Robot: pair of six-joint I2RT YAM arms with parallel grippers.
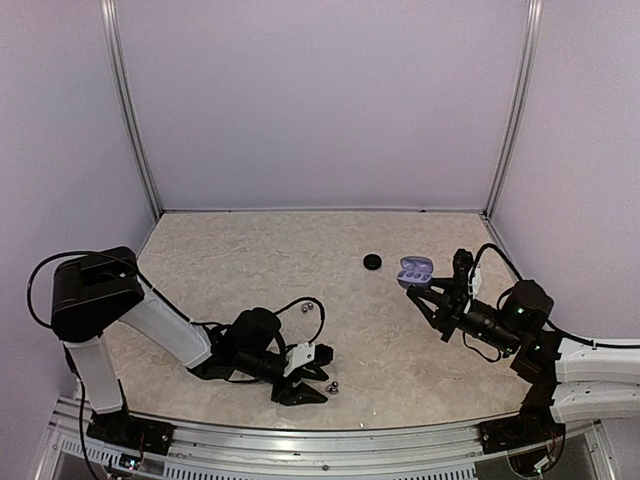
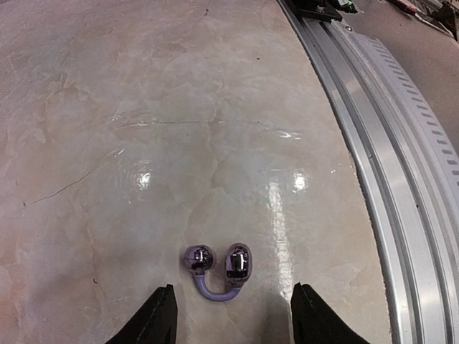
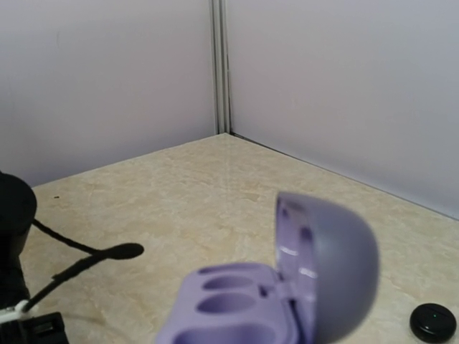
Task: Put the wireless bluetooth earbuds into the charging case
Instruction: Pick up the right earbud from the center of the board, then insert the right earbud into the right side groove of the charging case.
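Observation:
A silvery-purple earbud (image 2: 217,269), two shiny bulbs joined by a curved purple band, lies on the table just ahead of my open left gripper (image 2: 233,322) and between its fingertips (image 2: 159,319). In the top view it is the small piece (image 1: 332,386) beside the left gripper (image 1: 308,385). A second silvery earbud (image 1: 307,308) lies farther back. The purple charging case (image 1: 415,268) is open with its lid up, held above the table at the tip of my right gripper (image 1: 420,285). Its empty wells show in the right wrist view (image 3: 244,301). No black earbuds show.
A small black round puck (image 1: 372,262) lies left of the case, and it also shows in the right wrist view (image 3: 433,322). The metal rail (image 2: 401,179) runs along the table's near edge right of the left gripper. Walls enclose the table on three sides.

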